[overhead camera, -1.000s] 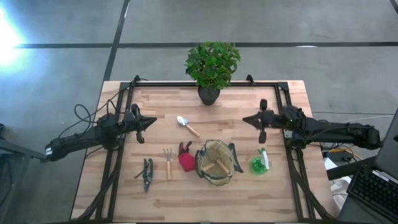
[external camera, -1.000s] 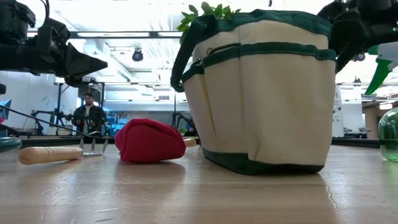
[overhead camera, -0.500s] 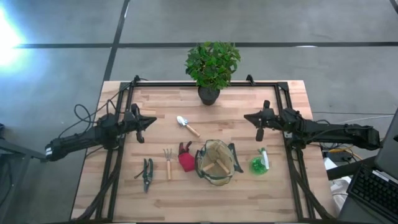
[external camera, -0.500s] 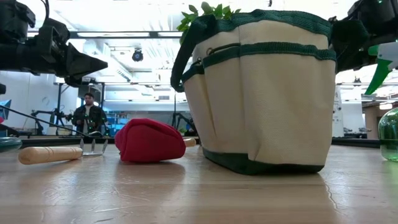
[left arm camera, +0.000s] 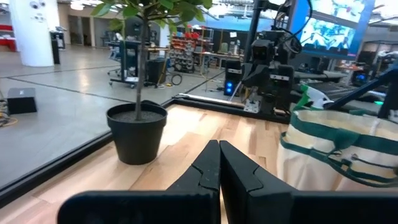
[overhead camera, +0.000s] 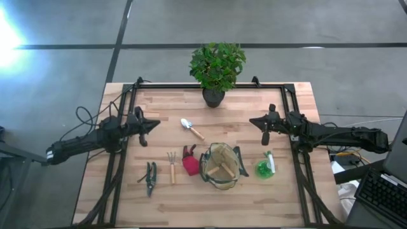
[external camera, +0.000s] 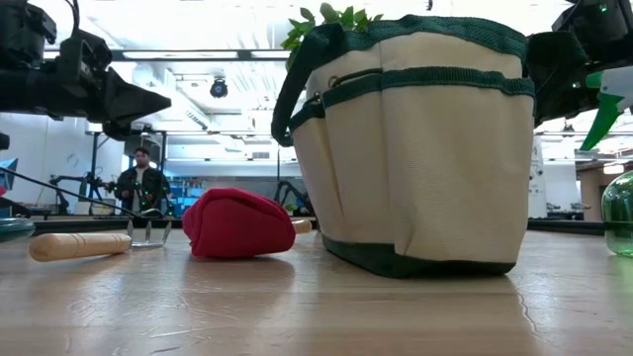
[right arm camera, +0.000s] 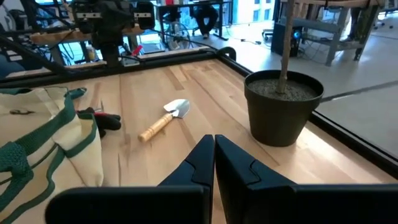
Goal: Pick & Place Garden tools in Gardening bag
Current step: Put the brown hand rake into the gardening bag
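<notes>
Since a second ago the right gripper (overhead camera: 262,126) has drawn slightly toward its side of the table (overhead camera: 254,200); its fingers are pressed together on nothing, as are the left gripper's (overhead camera: 151,129) at the opposite side. The gardening bag (overhead camera: 220,166) stands near the front edge with wooden handles inside. Around it lie the spray bottle (overhead camera: 265,167), red glove (overhead camera: 189,162), trowel (overhead camera: 191,129), fork (overhead camera: 172,166) and pruners (overhead camera: 150,177).

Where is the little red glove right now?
In the high view, the red glove lies on the table just left of the bag, with the fork on its other side. In the low view it lies left of the bag too.
</notes>
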